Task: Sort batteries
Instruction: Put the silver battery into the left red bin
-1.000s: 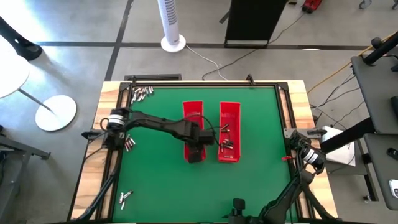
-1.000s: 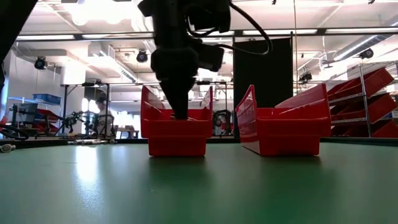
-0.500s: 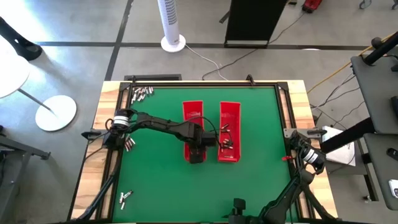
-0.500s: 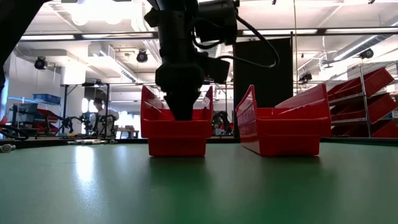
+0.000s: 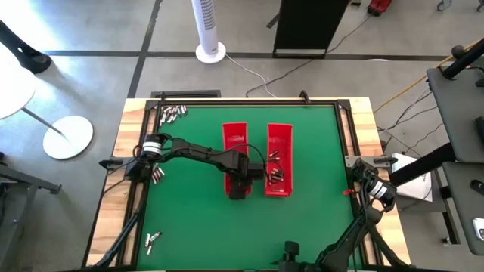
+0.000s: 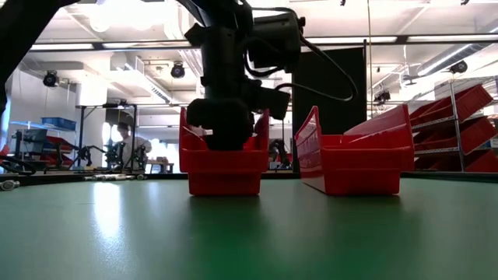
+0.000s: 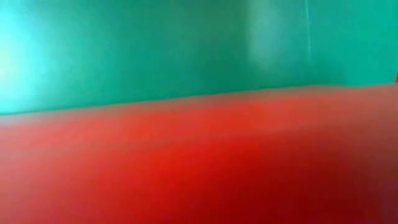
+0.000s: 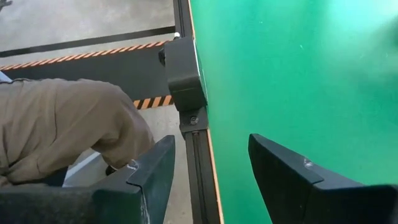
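Note:
Two long red trays stand side by side mid-table: the left tray (image 5: 234, 143) and the right tray (image 5: 279, 155). Several small batteries (image 5: 274, 171) lie in the right tray. More batteries lie in loose groups on the green mat: at the far left corner (image 5: 172, 113), by the left edge (image 5: 156, 174) and near the near left corner (image 5: 153, 240). My left gripper (image 5: 238, 183) is lowered into the left tray's near end (image 6: 226, 128), its fingers hidden behind the tray's wall. My right gripper (image 8: 208, 177) waits part open at the table's near edge, over the mat's border.
A black frame rail (image 8: 193, 118) runs round the green mat (image 5: 197, 219). Beyond the near edge a person's tan-clad limb (image 8: 62, 124) shows. A white fan stand (image 5: 210, 30) and a dark cabinet (image 5: 306, 26) stand past the far edge. Bare mat lies near and right of the trays.
My left gripper has gone down into the near end of the left tray; its tip, which stood at the rim a second ago, now sits behind the tray's near wall. The trays and the loose batteries have stayed where they were.

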